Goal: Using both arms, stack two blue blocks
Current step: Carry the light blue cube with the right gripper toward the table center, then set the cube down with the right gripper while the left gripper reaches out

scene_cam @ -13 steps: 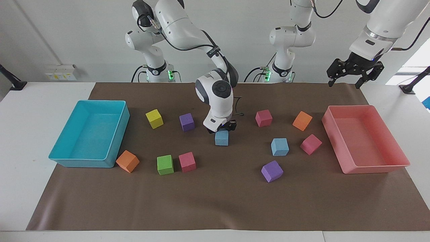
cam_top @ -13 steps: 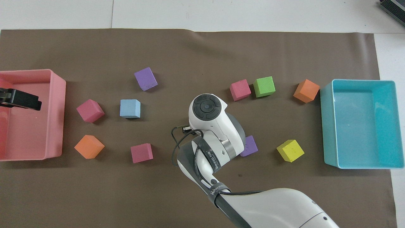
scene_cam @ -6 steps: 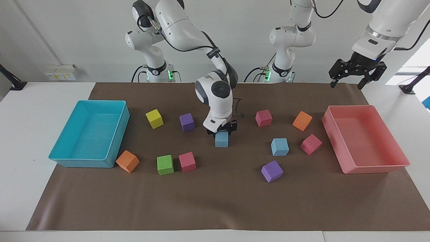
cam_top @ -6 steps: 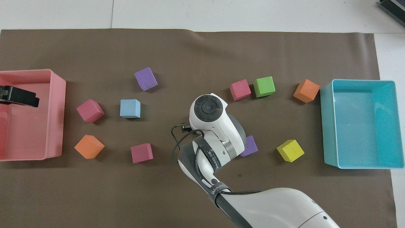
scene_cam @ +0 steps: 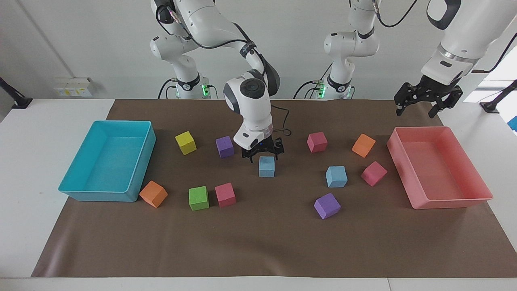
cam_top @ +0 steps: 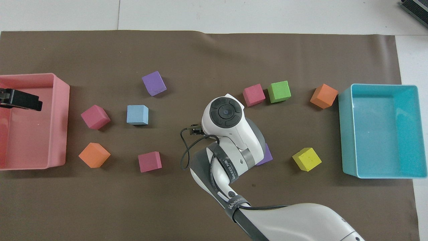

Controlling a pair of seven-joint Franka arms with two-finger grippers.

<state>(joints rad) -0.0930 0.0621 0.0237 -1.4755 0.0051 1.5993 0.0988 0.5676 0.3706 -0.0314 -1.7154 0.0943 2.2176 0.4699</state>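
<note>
Brown mat (scene_cam: 258,242) on a white table (scene_cam: 40,133), grey wall.

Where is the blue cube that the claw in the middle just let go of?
It sits on the brown mat mid-table, directly under the open right claw, with a purple cube its nearest neighbour, toward the right arm's end.

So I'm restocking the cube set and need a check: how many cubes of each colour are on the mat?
Blue cubes: 2
Purple cubes: 2
Pink cubes: 3
Orange cubes: 2
Yellow cube: 1
Green cube: 1
Total: 11
</note>
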